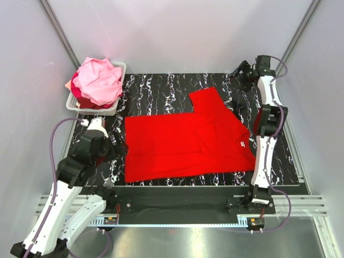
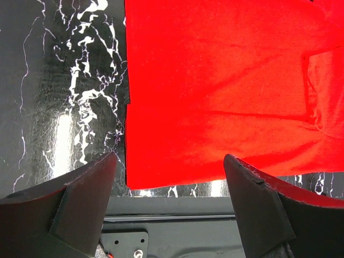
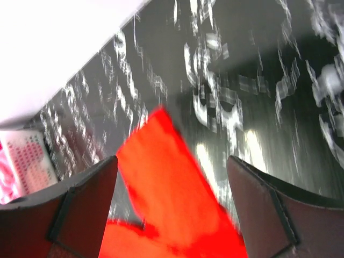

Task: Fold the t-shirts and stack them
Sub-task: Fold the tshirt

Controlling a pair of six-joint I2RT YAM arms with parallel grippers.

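**Left gripper [image 2: 169,158] and right gripper [image 3: 172,158]: fingers wide apart, nothing held**

The left gripper sits by the red shirt's [image 1: 183,142] lower-left corner. The right, at upper right, faces its sleeve [image 1: 207,99]. The shirt lies flat mid-frame on the mat [image 1: 161,86]. Pink shirts [image 1: 99,80] fill the basket [image 1: 122,67] at upper left. The cloth looks light and limp, so it will likely sag. Best pinch corners or hems at both ends.
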